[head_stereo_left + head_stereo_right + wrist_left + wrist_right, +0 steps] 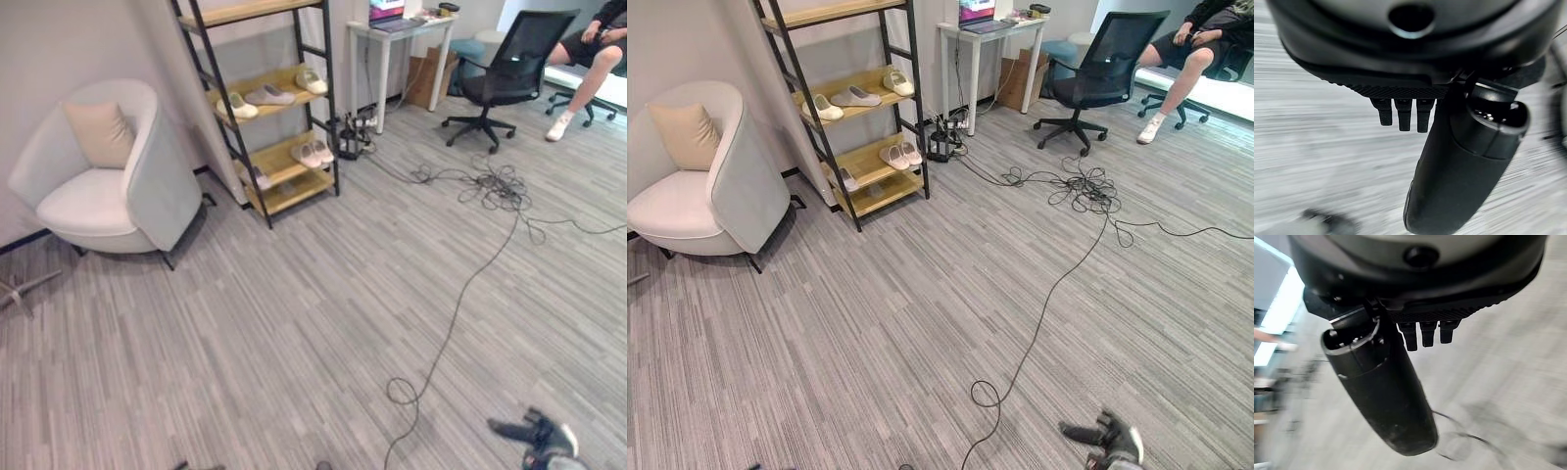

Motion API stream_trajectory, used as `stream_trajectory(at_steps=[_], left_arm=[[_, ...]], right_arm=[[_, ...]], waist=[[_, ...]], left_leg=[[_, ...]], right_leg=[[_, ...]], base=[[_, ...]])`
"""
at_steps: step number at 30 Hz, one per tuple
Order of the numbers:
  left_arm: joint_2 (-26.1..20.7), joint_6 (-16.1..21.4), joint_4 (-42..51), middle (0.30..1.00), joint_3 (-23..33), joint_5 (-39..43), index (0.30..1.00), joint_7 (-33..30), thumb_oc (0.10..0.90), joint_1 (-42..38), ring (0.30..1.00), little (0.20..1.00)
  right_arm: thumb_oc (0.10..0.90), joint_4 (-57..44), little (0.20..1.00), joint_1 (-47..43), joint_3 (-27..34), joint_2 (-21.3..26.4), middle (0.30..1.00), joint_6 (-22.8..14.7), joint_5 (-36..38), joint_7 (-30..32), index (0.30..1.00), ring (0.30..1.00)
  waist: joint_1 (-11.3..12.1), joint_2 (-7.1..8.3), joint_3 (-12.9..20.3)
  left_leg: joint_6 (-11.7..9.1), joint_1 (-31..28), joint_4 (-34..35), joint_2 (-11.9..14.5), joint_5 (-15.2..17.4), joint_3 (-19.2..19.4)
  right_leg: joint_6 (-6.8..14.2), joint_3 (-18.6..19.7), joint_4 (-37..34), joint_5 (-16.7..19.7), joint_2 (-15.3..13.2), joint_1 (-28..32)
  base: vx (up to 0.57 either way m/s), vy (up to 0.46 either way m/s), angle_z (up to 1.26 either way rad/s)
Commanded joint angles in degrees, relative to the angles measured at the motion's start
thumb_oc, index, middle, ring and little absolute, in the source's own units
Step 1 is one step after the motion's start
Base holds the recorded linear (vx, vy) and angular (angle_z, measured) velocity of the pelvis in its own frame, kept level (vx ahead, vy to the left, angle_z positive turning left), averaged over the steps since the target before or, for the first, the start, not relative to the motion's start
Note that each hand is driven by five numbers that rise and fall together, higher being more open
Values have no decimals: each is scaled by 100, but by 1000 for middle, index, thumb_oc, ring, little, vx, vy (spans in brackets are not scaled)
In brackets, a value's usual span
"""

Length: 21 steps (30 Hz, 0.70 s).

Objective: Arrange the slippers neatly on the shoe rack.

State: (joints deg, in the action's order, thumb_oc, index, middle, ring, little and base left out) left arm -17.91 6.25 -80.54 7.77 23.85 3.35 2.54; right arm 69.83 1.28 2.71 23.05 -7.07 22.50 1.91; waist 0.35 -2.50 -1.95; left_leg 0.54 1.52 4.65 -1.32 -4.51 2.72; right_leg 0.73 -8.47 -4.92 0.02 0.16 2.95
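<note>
Before shoe rack point(265, 108): open floor point(294, 323).

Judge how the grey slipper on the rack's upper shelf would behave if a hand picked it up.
The grey slipper lies low and flat on the shoe rack, so it is unlikely to roll or tip. It looks soft and small, so it is probably light and may flex when pinched. Its material cannot be told from this distance.

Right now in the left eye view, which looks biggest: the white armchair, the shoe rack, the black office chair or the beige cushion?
1. Shoe rack, though its top is cut off.
2. White armchair, close behind and nearer the camera, so this ranking is unsure.
3. Black office chair.
4. Beige cushion, clearly smallest.
</note>
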Motion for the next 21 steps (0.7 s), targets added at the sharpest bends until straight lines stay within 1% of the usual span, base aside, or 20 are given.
stream_trajectory(at_steps=[1, 2, 3, 5, 9, 13, 14, 15, 16, 17, 18, 19, 20, 21], left_arm=[[-331, 238, -73, 900, 16, -228, 900, -65, 800, -295, 900, 900], [-341, 353, 43, 900, -77, -266, 900, -278, 800, -397, 900, 900], [-349, 389, 81, 900, -91, -165, 900, -357, 800, -461, 900, 900], [-365, 402, 101, 900, -78, -85, 900, -405, 800, -489, 900, 900], [-408, 352, 51, 900, -153, -217, 900, -319, 800, -415, 900, 900], [-407, 325, 108, 900, -116, -85, 900, -259, 800, -396, 900, 900], [-299, 286, 174, 900, -23, 331, 900, -135, 800, -365, 900, 900], [-299, 285, 175, 900, -22, 332, 900, -134, 800, -365, 900, 900], [-200, 267, 240, 900, -126, 471, 900, -61, 800, -389, 900, 900], [-136, 265, 331, 900, -248, 456, 900, -44, 800, -460, 900, 900], [-71, 254, 404, 900, -360, 405, 900, -35, 800, -521, 900, 900], [-71, 254, 404, 900, -360, 405, 900, -35, 800, -521, 900, 900], [57, 247, 538, 900, -595, 249, 900, -9, 800, -571, 900, 900], [143, 252, 556, 900, -698, 175, 900, 20, 800, -583, 900, 900]], right_arm=[[800, -199, 900, 104, -220, 208, 900, -153, -220, -52, 900, 900], [800, -93, 900, 116, -64, 18, 900, -175, 293, -112, 900, 900], [800, -31, 900, 135, 102, -78, 900, -200, 687, -131, 900, 900], [800, 9, 900, 177, 190, -113, 900, -224, 835, -112, 900, 900], [800, -208, 900, 280, -23, -43, 900, -203, 420, -113, 900, 900], [800, -522, 900, 246, -128, 62, 900, -207, 254, -99, 900, 900], [800, -680, 900, 162, -312, 42, 900, -177, 129, -164, 900, 900], [800, -680, 900, 160, -312, 42, 900, -176, 129, -164, 900, 900], [800, -784, 900, 148, -449, 21, 900, -162, 25, -200, 900, 900], [800, -835, 900, 189, -569, 7, 900, -143, -91, -239, 900, 900], [800, -880, 900, 208, -689, 0, 900, -117, -243, -247, 900, 900], [800, -880, 900, 208, -689, 0, 900, -117, -243, -247, 900, 900], [800, -753, 900, 231, -933, -32, 900, -44, -558, -272, 900, 900], [800, -690, 900, 199, -1078, -70, 900, 1, -738, -281, 900, 900]], waist=[[7, 167, 187], [13, 175, 122], [12, 178, 76], [7, 182, 55], [-31, 167, 34], [-24, 156, -109], [7, 209, -292], [10, 209, -287], [24, 287, -461], [12, 357, -580], [-21, 397, -651], [-22, 395, -648], [-16, 503, -765], [27, 524, -792]], left_leg=[[-287, -137, 35, 198, 442, -30], [-311, -94, 35, 195, 405, -30], [-336, -52, 35, 183, 390, -26], [-356, -26, 35, 175, 392, -36], [-393, -122, 35, 224, 421, -21], [-389, -245, 35, 314, 426, -17], [-370, -126, -495, 441, 625, 13], [-371, -105, -525, 443, 642, 17], [-422, 295, -1397, 496, 800, 101], [-468, 627, -1990, 670, 581, 325], [-441, 941, -2658, 895, 438, 623], [-441, 949, -2665, 898, 442, 621], [-324, 1322, -3511, 1122, 605, 1094], [-268, 1511, -3538, 1032, 776, 1188]], right_leg=[[555, 229, -8, -183, -348, -94], [548, 194, -8, -179, -360, -112], [540, 151, -8, -178, -370, -127], [534, 118, -8, -185, -370, -132], [498, 48, -8, -217, -355, -51], [433, 136, 160, -290, -305, -83], [319, 347, 760, -543, -246, -335], [319, 352, 780, -553, -246, -353], [247, 358, 1060, -714, -254, -416], [189, 281, 1160, -807, -278, -363], [110, 181, 1268, -862, -273, -352], [109, 180, 1270, -862, -270, -357], [26, 81, 1322, -1014, -292, -215], [31, 56, 1325, -1089, -316, -139]], base=[[16, -46, -4], [2, -57, -3], [-17, -33, 0], [15, -46, 10], [102, -88, 8], [78, -124, 1], [61, -141, -3], [84, -243, -27], [47, -177, -24], [78, -253, -15], [55, -151, 35], [164, -204, 66], [218, -131, 50], [337, -121, 27]])
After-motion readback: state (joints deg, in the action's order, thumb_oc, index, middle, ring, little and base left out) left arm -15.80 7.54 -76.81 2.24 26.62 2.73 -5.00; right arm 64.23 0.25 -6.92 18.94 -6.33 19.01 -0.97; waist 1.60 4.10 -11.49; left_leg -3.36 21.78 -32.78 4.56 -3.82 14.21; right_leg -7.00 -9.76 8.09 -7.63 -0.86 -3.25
